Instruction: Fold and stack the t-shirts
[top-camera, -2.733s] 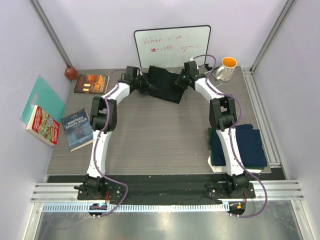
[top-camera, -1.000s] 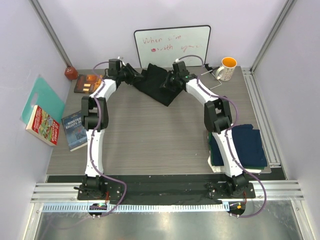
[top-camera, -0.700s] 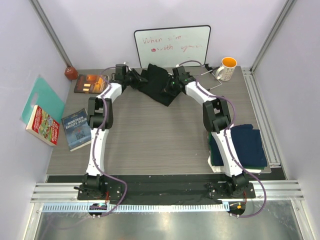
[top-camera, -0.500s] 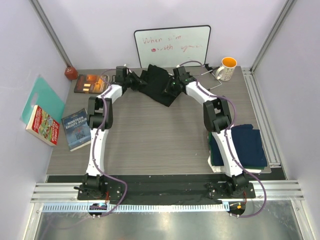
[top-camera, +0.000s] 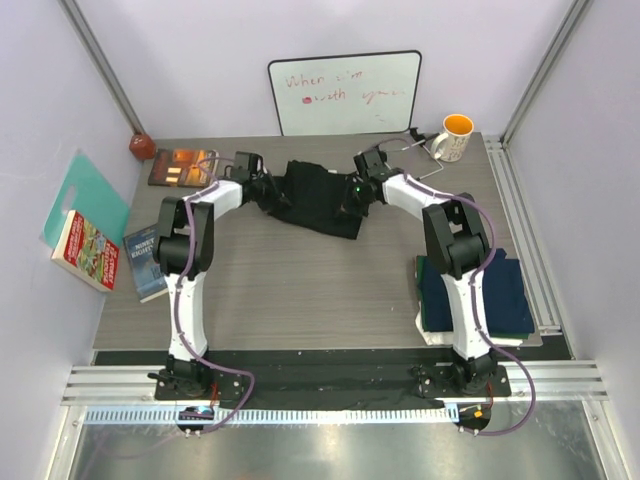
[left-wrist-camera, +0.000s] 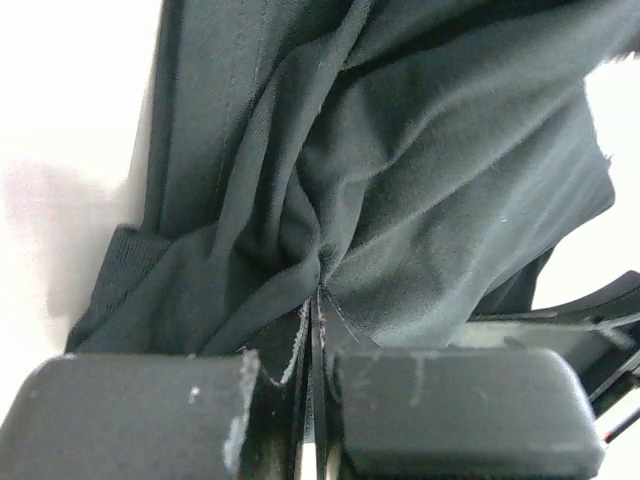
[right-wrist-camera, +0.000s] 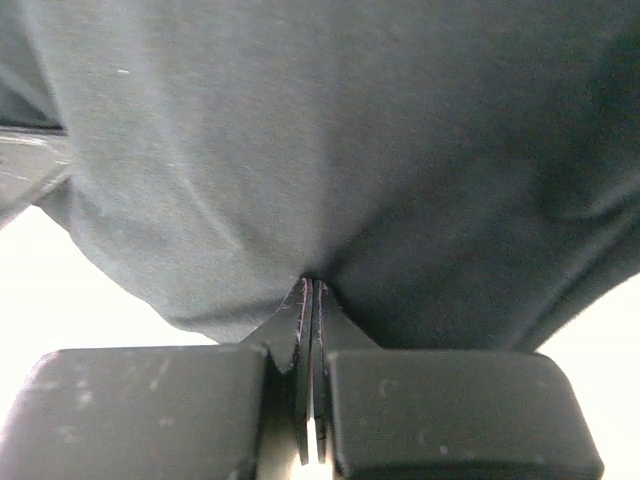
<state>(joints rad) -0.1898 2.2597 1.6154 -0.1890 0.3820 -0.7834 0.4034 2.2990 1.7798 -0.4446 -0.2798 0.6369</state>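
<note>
Both my arms reach to the far half of the desk (top-camera: 300, 290), where the black t-shirt (top-camera: 315, 195) lies folded into a rough rectangle in front of the whiteboard (top-camera: 345, 92).

My left pincer (top-camera: 272, 192) is clenched on the shirt's left edge. In my left wrist view the two fingers are pressed together with a pinch of dark cloth (left-wrist-camera: 420, 180) caught between their tips (left-wrist-camera: 315, 300), and folds fan out from that spot. A ribbed hem shows at the lower left of that view.

My right pincer (top-camera: 350, 200) is clenched on the shirt's right side. In my right wrist view its fingers meet on a small tuck of the same cloth (right-wrist-camera: 350, 130), which spreads smooth and wide above the tips (right-wrist-camera: 310, 290). Whether the cloth is lifted clear of the desk or resting on it, I cannot tell.

The stack of folded t-shirts (top-camera: 500, 285) sits at the desk's near right edge, just beside my right arm, with a navy one on top and a white edge showing underneath at the near side. It is well apart from the black shirt.

A mug (top-camera: 455, 137) with an orange inside stands at the far right corner. An orange-and-dark book (top-camera: 183, 166) lies at the far left, and a blue book (top-camera: 145, 262) lies at the left edge, partly under my left arm.
</note>
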